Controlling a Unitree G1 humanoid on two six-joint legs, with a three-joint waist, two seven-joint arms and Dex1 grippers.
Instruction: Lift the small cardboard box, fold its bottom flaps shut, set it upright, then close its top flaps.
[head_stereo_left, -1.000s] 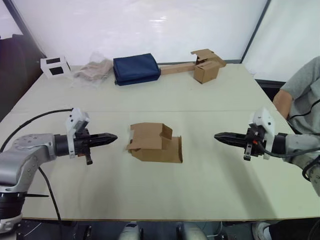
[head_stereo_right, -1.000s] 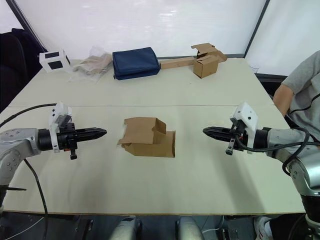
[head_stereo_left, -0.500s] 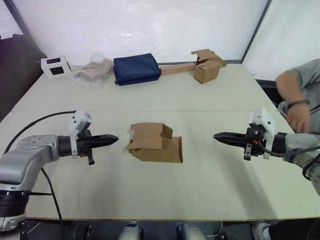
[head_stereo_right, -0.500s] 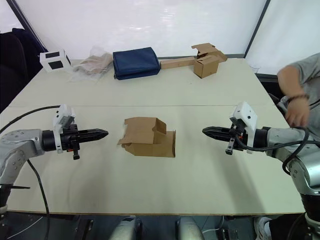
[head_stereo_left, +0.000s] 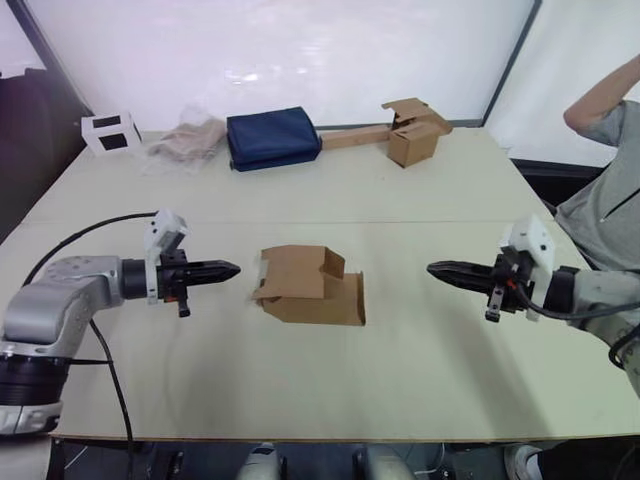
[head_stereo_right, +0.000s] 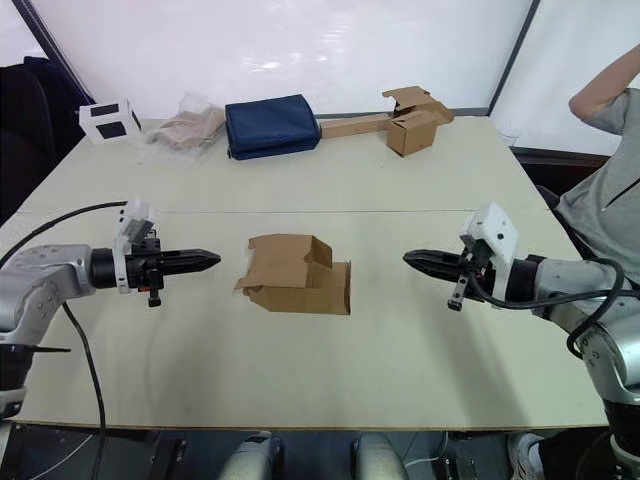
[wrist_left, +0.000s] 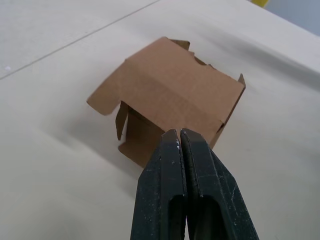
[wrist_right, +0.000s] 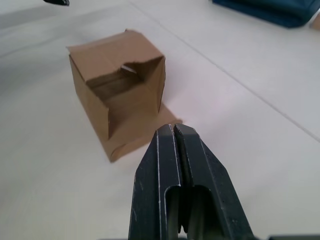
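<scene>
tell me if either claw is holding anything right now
Nothing is held. Both the left claw and right claw are shut and apart from the box.

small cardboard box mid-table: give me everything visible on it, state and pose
The small cardboard box is plain brown corrugated cardboard, unmarked. It lies on its side on the table, roughly midway between the two grippers, touched by neither. Its ends are unfolded: one flap lies flat on the table toward the right gripper, showing the hollow inside, and loose flaps stick out toward the left gripper. One upper edge is notched.
</scene>
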